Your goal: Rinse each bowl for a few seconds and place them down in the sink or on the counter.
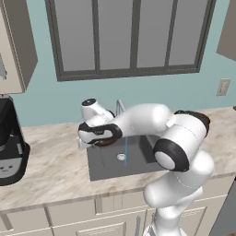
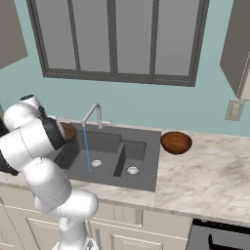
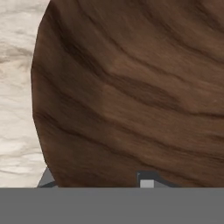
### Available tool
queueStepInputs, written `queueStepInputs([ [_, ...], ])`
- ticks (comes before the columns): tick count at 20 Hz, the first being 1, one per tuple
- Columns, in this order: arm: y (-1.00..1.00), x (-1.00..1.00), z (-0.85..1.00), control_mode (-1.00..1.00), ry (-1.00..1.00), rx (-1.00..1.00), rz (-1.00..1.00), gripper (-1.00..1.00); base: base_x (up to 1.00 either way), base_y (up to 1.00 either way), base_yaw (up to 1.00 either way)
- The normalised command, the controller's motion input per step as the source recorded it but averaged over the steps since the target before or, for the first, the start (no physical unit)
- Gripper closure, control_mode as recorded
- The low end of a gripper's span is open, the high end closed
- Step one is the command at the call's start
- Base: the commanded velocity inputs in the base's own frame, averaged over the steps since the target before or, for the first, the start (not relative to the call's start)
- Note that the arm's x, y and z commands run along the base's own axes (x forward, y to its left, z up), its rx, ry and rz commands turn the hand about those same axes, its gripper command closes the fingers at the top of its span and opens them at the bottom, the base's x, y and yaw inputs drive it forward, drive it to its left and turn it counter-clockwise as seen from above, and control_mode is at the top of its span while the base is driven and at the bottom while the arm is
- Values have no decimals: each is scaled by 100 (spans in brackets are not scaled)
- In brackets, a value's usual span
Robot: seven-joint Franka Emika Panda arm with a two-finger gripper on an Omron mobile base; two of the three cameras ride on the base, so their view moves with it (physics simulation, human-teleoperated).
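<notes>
- The two-finger gripper (image 1: 97,139) stood partly closed at the left edge of the dark grey double-basin sink (image 1: 138,168); its jaws appeared clamped on the rim of a shallow dark-brown wood-grain bowl (image 3: 131,96), though the contact itself was hidden.
- This held bowl (image 1: 107,141) lay directly ahead of the gripper, its broad face close against the hand camera, with beige marble-patterned counter (image 3: 17,87) beyond it.
- The thin blue stream of water (image 1: 126,150) fell from the slim silver gooseneck faucet (image 2: 93,113) just to the right of the bowl; judged from this, a short sideways carry toward the stream was required.
- The second, more reddish wood-grain bowl (image 2: 176,142) rested on the counter beside the sink's right edge, well apart from the gripper.
</notes>
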Motion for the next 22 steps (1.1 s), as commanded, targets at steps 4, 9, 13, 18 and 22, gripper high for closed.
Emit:
queueStepInputs([
  [4,46,0,0,-100,0,-6,10,100,0,0,0],
  [9,40,0,0,-100,0,-5,14,100,0,0,0],
  [13,33,0,0,-100,-1,-3,15,100,0,0,0],
  [18,27,0,0,-100,0,-1,15,100,0,0,0],
  [22,23,3,0,-100,0,0,16,100,0,0,0],
])
